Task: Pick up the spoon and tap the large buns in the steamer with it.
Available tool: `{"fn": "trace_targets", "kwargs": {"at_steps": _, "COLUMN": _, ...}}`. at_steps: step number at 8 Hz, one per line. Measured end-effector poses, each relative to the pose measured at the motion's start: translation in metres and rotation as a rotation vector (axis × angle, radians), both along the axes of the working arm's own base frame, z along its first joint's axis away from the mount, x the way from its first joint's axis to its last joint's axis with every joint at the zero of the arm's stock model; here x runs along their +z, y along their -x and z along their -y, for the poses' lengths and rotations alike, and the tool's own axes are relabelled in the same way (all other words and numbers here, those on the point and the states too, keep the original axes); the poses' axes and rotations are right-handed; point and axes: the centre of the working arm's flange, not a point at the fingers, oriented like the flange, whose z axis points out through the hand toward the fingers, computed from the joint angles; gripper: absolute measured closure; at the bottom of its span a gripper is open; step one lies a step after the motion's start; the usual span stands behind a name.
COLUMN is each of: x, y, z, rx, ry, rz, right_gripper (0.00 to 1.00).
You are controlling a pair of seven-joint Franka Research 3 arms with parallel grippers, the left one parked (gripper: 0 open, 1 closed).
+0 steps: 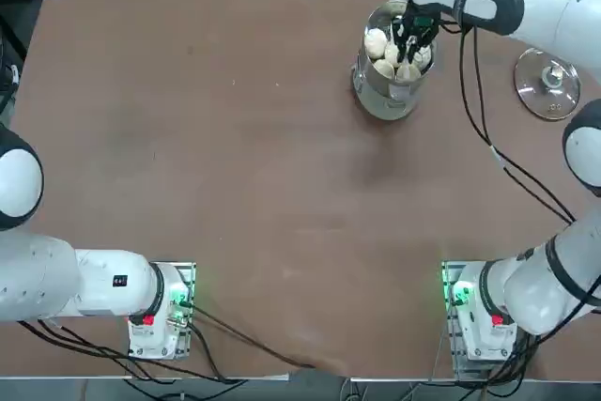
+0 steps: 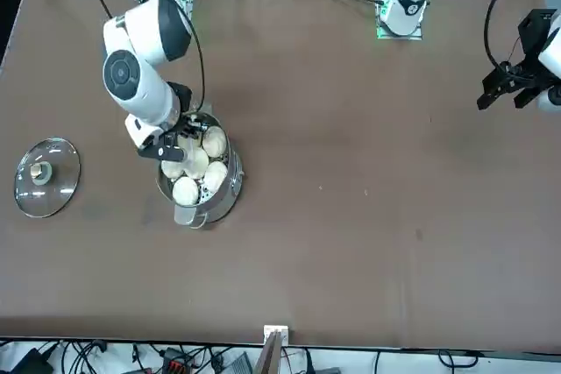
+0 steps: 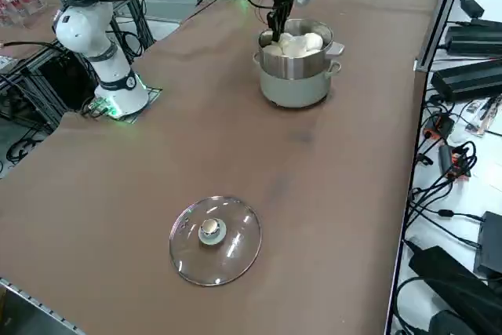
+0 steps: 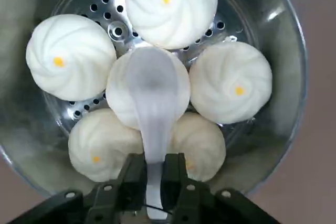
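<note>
Right gripper clamped on white translucent spoon, bowl over centre of swirled, yellow-dotted buns in shiny steamer.

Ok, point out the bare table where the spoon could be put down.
Bare: the table between the steamer and the arm bases. Crowded: in the steamer, the right end effector, shut on the spoon, over the large buns; glass lid alongside.
</note>
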Motion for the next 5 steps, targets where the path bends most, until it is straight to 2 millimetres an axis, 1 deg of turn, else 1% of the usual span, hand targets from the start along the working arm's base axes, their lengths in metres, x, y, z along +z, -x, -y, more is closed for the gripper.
{"fn": "trace_targets", "kwargs": {"at_steps": 3, "x": -0.0133, "y": -0.0006, "z": -0.009, "rx": 0.013, "ry": 0.008, "rz": -0.015, "right_gripper": 0.83}}
{"fn": "trace_targets", "kwargs": {"at_steps": 5, "x": -0.0122, "y": -0.0017, "z": -0.009, "rx": 0.012, "ry": 0.007, "rz": -0.013, "right_gripper": 0.83}}
